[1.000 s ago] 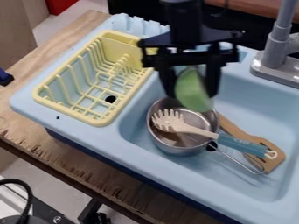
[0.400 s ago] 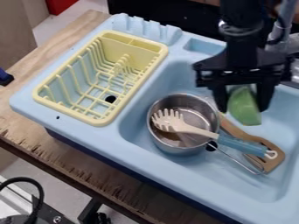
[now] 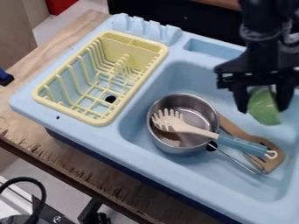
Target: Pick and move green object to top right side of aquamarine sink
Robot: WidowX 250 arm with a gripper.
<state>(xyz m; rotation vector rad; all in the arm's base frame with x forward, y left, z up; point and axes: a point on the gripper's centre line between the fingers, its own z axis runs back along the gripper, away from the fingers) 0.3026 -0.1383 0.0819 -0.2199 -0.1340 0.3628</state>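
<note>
One green object (image 3: 265,107), clamped between the gripper's fingers (image 3: 260,101); transport's underway, next comes lowering toward the sink's (image 3: 234,174) top right!

A wooden table (image 3: 53,49) — splintered along its front — carries the aquamarine sink (image 3: 130,143).

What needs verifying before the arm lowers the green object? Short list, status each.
1. Green object held between the fingers of the gripper: ok.
2. Held over the right part of the sink, toward its top in the camera view: ok.
3. Not above the metal pot: ok, it hangs up and right of it in view.
4. Wooden utensil out of the way below: cannot tell for sure, its near edge lies close in view.
5. Height above the sink floor: cannot tell.
</note>
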